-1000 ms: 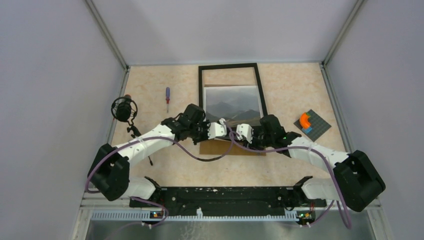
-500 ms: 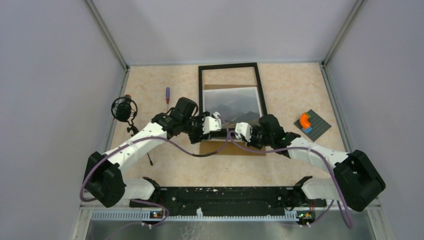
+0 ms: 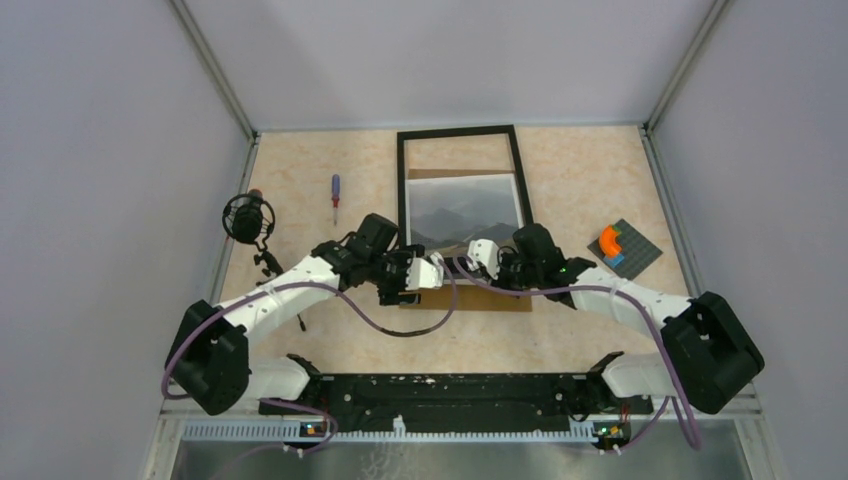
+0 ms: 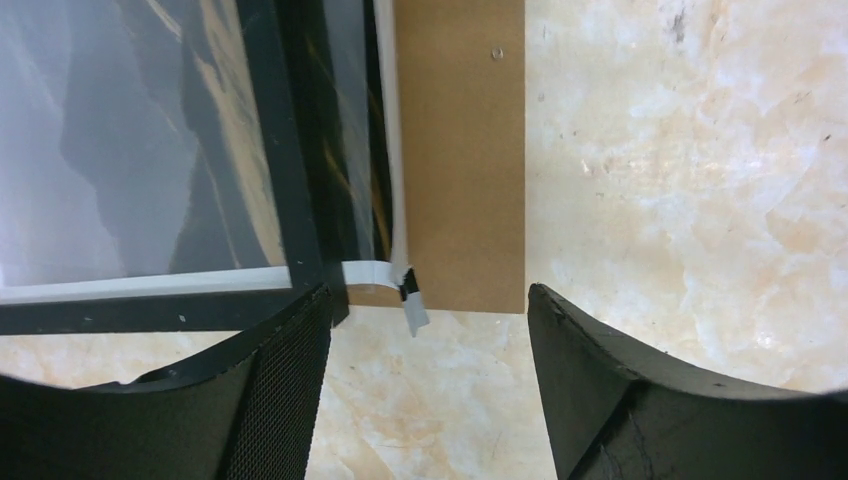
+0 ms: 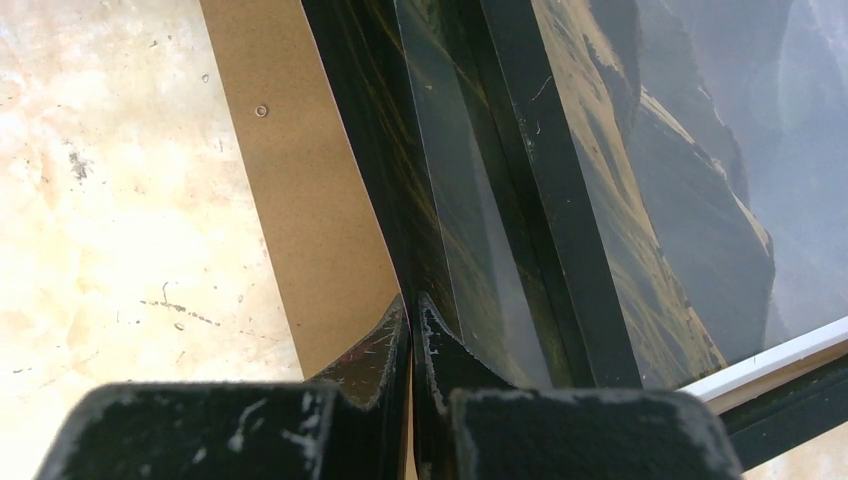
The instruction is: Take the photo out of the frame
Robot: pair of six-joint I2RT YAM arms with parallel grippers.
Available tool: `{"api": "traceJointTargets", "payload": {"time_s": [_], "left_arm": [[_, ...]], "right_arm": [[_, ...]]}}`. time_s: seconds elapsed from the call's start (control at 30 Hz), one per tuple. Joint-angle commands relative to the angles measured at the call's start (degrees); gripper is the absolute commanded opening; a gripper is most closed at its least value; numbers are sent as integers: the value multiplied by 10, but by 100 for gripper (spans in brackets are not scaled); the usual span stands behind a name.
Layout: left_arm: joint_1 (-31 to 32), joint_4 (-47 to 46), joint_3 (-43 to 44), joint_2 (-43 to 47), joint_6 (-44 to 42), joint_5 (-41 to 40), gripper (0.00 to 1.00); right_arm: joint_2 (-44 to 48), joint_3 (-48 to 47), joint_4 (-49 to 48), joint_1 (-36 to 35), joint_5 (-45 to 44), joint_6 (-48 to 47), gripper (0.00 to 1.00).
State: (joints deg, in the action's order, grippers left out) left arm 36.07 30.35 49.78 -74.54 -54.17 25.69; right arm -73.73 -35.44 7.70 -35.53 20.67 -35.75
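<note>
"Brown backing board (image 4: 460, 150) juts past the frame's (image 3: 403, 190) near end. Why?"
"It's lying still under the frame as the photo (image 3: 465, 205) slides out, I judge. Right end effector (image 5: 412, 305) is pinched shut there, left end effector (image 4: 425, 320) spread wide."

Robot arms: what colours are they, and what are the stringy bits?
The left arm and right arm are white tubes with chunky black joints. A loose purple cable trails along each. The left gripper and right gripper have black fingers; the right's tips look scratched.

No legible text, label, number on photo (image 3: 465, 208) or frame (image 3: 458, 131).
</note>
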Motion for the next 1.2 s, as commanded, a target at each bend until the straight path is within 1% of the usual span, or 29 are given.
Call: {"api": "traceJointTargets", "payload": {"time_s": [0.0, 0.17, 0.3, 0.5, 0.73, 0.87, 1.0, 1.03, 1.07, 1.1, 1.17], "left_arm": [[5, -91, -49, 0, -14, -47, 74], [5, -156, -72, -6, -4, -70, 64], [5, -172, -59, -9, 11, -87, 56], [6, -148, -30, -4, 33, -78, 39], [5, -98, 26, 6, 62, -64, 32], [5, -90, 39, 3, 65, -56, 19], [5, -74, 40, 4, 62, -50, 13], [5, -63, 43, 7, 60, -47, 13], [4, -47, 47, 12, 58, -37, 15], [2, -24, 54, 17, 52, -18, 20], [1, 40, 64, 27, 25, 29, 39]], "right_arm": [[-1, -32, -1, -4, 11, 11, 0], [-3, -36, 6, -4, 20, 7, 0], [-5, -35, 8, -4, 21, 6, 0], [-9, -32, 6, -4, 22, 4, 0], [-11, -33, 6, -4, 21, 1, 0], [-10, -34, 8, -4, 22, 2, 0], [-8, -33, 9, -4, 21, 3, 0], [-8, -34, 10, -4, 20, 3, 0], [-8, -35, 11, -4, 18, 3, 0], [-8, -35, 11, -4, 17, 4, 0], [-9, -36, 10, -4, 15, 6, 0]]}}
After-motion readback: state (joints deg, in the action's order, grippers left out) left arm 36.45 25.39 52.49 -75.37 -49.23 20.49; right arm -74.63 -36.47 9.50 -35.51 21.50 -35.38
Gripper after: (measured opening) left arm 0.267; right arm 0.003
